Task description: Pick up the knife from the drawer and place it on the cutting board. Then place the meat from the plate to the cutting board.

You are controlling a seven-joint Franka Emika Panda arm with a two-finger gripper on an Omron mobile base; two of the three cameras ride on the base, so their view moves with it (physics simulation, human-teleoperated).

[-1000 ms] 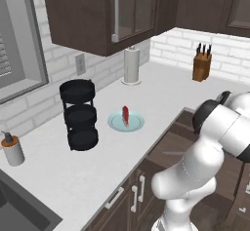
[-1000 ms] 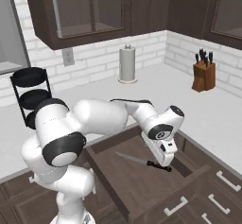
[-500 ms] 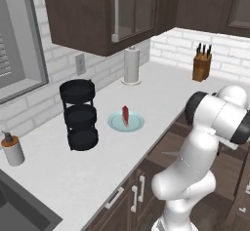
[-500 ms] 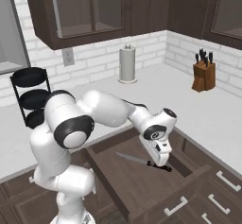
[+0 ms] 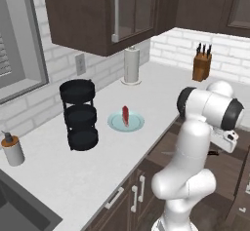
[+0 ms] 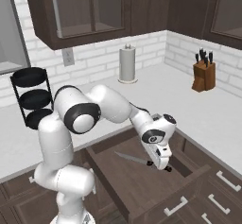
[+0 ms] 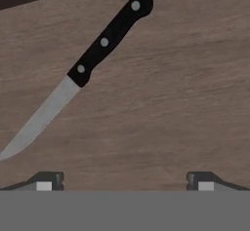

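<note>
**Claw over knife, drawer open: first pick not yet made**

Claw (image 6: 164, 164): spread as wide as it goes, empty, touching nothing. It hangs low inside the open drawer (image 6: 142, 185), pointing down at the drawer floor. In the hand view the two fingertips (image 7: 49, 181) stand far apart at the bottom edge, with bare wood between them.

Knife (image 7: 80, 71): silver blade, black riveted handle, lying flat on the drawer floor. Seen from the right base camera, the knife (image 6: 134, 160) lies with its blade running left and its handle end under the claw. In the hand view it sits diagonal, well ahead of the fingertips and not between them.

Risks, as judged:
- Closing from this spot would catch air, since the knife lies off the line between the fingers.
- The handle runs askew to the jaws; a grip without turning the wrist could pinch one corner and let the knife pivot or slip.
- A flat, thin item on wood may be pushed along instead of lifted if the descent stops short.
- The drawer walls stand close to the hand; a wide swing could strike them.

Meat (image 5: 125, 115): red strip resting on the plate (image 5: 136, 124), on the counter (image 5: 88, 176) to the left of the drawer.

Black three-tier rack (image 5: 79, 115): just left of the plate. Paper towel roll (image 5: 131, 65) and knife block (image 5: 201, 64): far along the counter.

Cutting board: not located.
</note>
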